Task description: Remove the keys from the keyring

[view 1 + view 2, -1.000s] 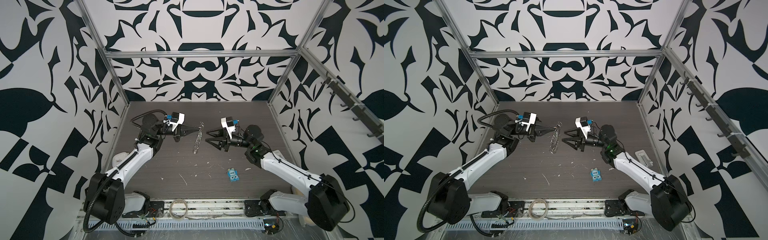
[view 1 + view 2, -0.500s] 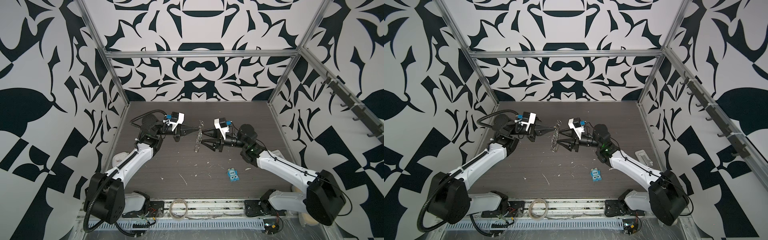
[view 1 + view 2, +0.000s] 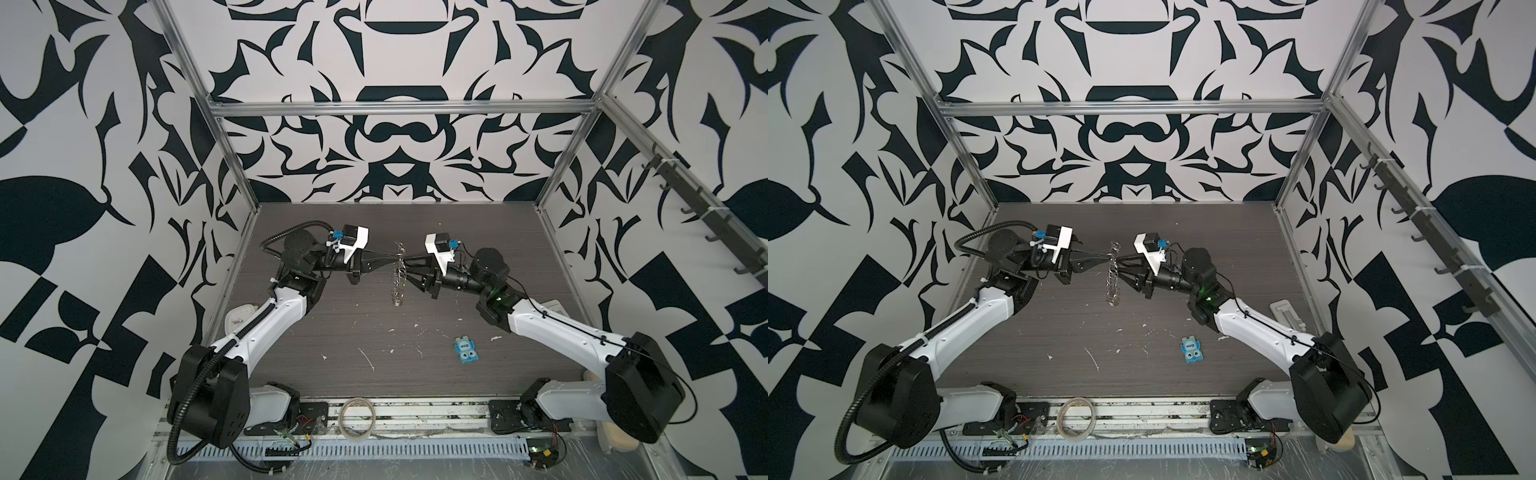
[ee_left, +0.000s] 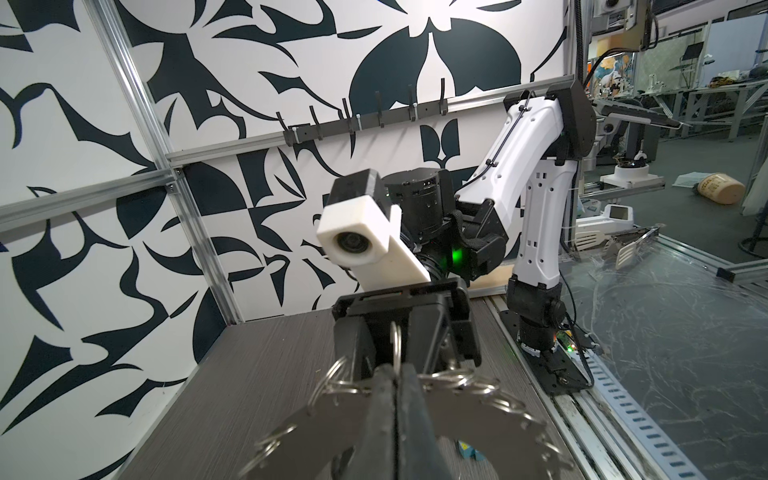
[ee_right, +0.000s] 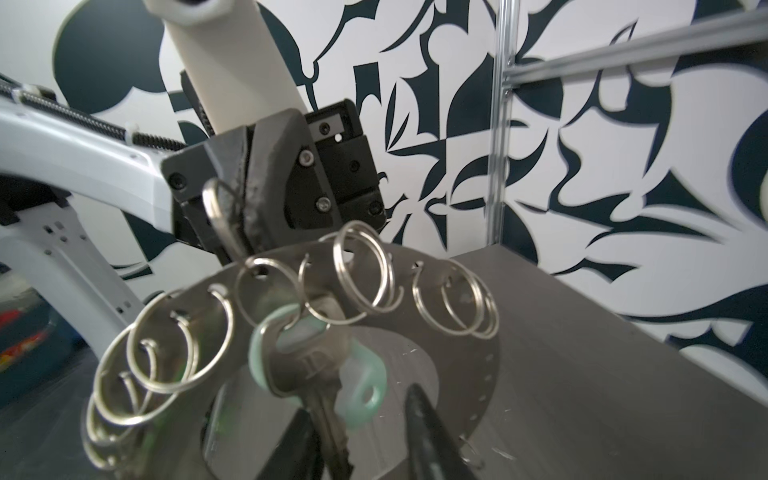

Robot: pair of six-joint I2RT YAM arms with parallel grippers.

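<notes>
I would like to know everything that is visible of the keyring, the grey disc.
The keyring is a flat grey metal disc with a large central hole. Small holes run along its rim, and many silver split rings hang from them. It is held upright, edge-on in both top views. The left tool is shut on its rim. From one ring a silver key with a pale greenish fob hangs, between the open fingers of the right tool.

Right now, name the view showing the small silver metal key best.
Right wrist view: the small silver metal key hangs close up. Both top views show only the grey metal disc edgewise; the left wrist view shows the disc, not the key.
</notes>
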